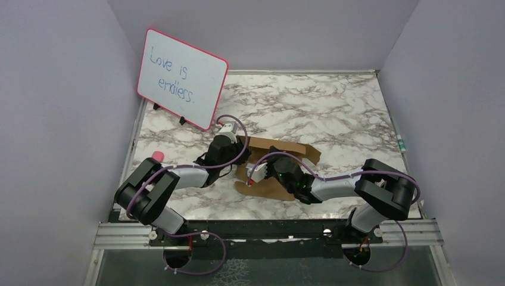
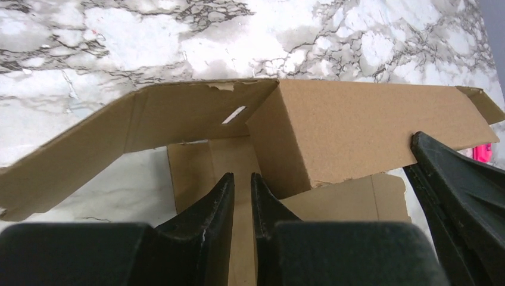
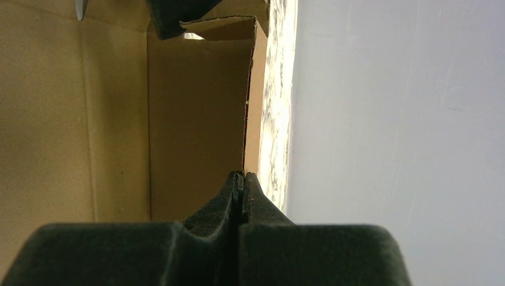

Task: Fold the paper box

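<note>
The paper box (image 1: 296, 151) is a brown cardboard sheet, partly folded, in the middle of the marble table. In the left wrist view its long panel (image 2: 357, 125) stands up behind a flat panel. My left gripper (image 2: 241, 176) hovers over that flat panel, its jaws a narrow gap apart with nothing between them. My right gripper (image 3: 243, 174) is shut, and the edge of an upright cardboard wall (image 3: 196, 119) runs straight into its tips. From above, the left gripper (image 1: 241, 162) is at the box's left end and the right gripper is over its middle.
A pink-framed whiteboard (image 1: 181, 77) stands at the back left. A small pink object (image 1: 158, 156) lies by the left table edge. Grey walls close in on both sides. The right gripper's black body (image 2: 458, 190) is close beside my left fingers.
</note>
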`<act>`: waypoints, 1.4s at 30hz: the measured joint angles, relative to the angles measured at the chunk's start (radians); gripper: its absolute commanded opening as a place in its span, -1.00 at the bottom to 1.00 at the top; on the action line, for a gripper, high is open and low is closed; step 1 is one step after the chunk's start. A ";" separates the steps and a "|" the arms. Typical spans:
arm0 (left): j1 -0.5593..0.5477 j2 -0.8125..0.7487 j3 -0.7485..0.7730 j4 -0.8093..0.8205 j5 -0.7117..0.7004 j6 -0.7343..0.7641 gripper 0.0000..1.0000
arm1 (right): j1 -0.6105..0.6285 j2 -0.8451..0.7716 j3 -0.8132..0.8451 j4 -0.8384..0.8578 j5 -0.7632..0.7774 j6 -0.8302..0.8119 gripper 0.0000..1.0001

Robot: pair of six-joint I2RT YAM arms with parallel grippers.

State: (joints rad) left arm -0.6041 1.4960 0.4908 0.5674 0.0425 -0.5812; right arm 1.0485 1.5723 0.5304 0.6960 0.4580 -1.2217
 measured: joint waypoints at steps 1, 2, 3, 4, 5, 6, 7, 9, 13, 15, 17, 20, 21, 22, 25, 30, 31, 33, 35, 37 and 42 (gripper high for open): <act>-0.004 0.006 -0.001 0.003 0.000 0.000 -0.62 | 0.000 0.000 0.000 0.000 0.000 0.000 -0.98; -0.009 0.013 -0.002 0.007 0.002 0.000 -0.61 | 0.000 0.000 0.000 0.000 0.000 0.001 -0.98; -0.013 0.016 -0.003 0.008 0.003 0.000 -0.60 | 0.000 0.000 0.000 -0.001 0.000 0.002 -0.98; -0.014 0.016 -0.005 0.008 0.004 0.000 -0.59 | 0.000 0.000 0.001 -0.002 0.000 0.002 -0.98; -0.014 0.013 -0.010 0.011 0.005 0.000 -0.57 | 0.000 0.000 0.001 -0.002 0.000 0.002 -0.98; -0.014 0.008 -0.016 0.012 0.005 0.000 -0.55 | 0.000 0.000 0.001 -0.002 0.000 0.002 -0.98; -0.014 -0.006 -0.027 0.012 0.003 0.000 -0.53 | 0.000 0.000 0.001 -0.002 0.000 0.002 -0.98; -0.013 -0.060 -0.060 0.007 -0.010 0.003 -0.51 | 0.000 0.000 0.001 -0.002 0.000 0.002 -0.98; -0.012 -0.152 -0.076 -0.007 -0.058 0.008 -0.49 | 0.000 0.000 0.001 -0.002 0.000 0.002 -0.98; -0.005 -0.154 -0.076 -0.012 -0.074 0.010 -0.48 | 0.000 0.000 0.001 -0.002 0.000 0.002 -0.98; 0.010 -0.132 -0.076 -0.021 -0.080 0.010 -0.48 | 0.000 0.000 0.001 -0.002 0.000 0.002 -0.98; 0.028 -0.075 -0.071 -0.036 -0.082 0.009 -0.46 | 0.000 0.000 0.001 -0.003 0.000 0.002 -0.98; 0.034 -0.055 -0.068 -0.040 -0.081 0.008 -0.45 | 0.000 0.000 0.001 -0.003 0.000 0.002 -0.98; 0.038 -0.038 -0.063 -0.046 -0.081 0.006 -0.44 | 0.000 0.000 0.001 -0.003 0.000 0.002 -0.98; 0.042 0.008 -0.040 -0.055 -0.079 0.005 -0.44 | 0.000 0.000 0.001 -0.003 0.000 0.002 -0.98; 0.042 0.039 -0.013 -0.053 -0.045 0.001 -0.50 | 0.000 0.000 0.001 -0.003 0.000 0.002 -0.98; 0.042 0.039 -0.012 -0.052 -0.035 -0.001 -0.54 | 0.000 0.000 0.001 -0.003 0.000 0.002 -0.98; 0.042 0.040 -0.012 -0.048 -0.013 -0.005 -0.60 | 0.000 0.000 0.001 -0.003 0.000 0.002 -0.98; 0.041 0.040 -0.012 -0.034 0.014 -0.010 -0.61 | 0.000 0.000 0.001 -0.003 0.000 0.002 -0.98; 0.041 0.040 -0.012 -0.029 0.024 -0.011 -0.63 | 0.000 0.000 0.001 -0.003 0.000 0.002 -0.98; 0.035 0.040 -0.012 -0.015 0.053 -0.021 -0.63 | 0.000 0.000 0.002 -0.003 0.001 0.002 -0.98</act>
State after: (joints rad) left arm -0.5694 1.5356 0.4789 0.5526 0.0956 -0.6018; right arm 1.0481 1.5726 0.5320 0.6930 0.4587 -1.2194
